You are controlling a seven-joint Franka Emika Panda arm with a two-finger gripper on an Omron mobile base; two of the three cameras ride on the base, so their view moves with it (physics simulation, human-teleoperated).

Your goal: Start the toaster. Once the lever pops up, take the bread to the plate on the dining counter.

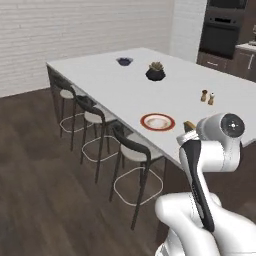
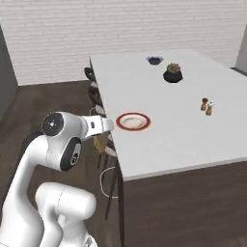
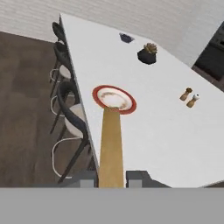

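Gripping the bread (image 3: pixel 111 144), claw (image 3: pixel 111 178) near plate (image 3: pixel 114 99), white dining counter (image 3: pixel 148 127), seemingly wood floor (image 1: pixel 35 175)

A home kitchen: a long white-topped island counter (image 1: pixel 115 80) with dark bar stools (image 1: pixel 132 152), and a built-in dark oven (image 1: pixel 222 27) at upper right.

A white-painted brick wall (image 1: pixel 75 35) runs across the back of the room, above a dark wood plank floor (image 1: pixel 40 190). Three bar stools (image 1: pixel 131 150) with dark frames, pale seats and looped white bases stand in a row along one side of the long island. At the far right, a tall dark built-in oven unit (image 1: pixel 222 27) sits beside dark wood lower cabinets (image 1: pixel 240 62). The light is soft and even, casting only faint shadows.
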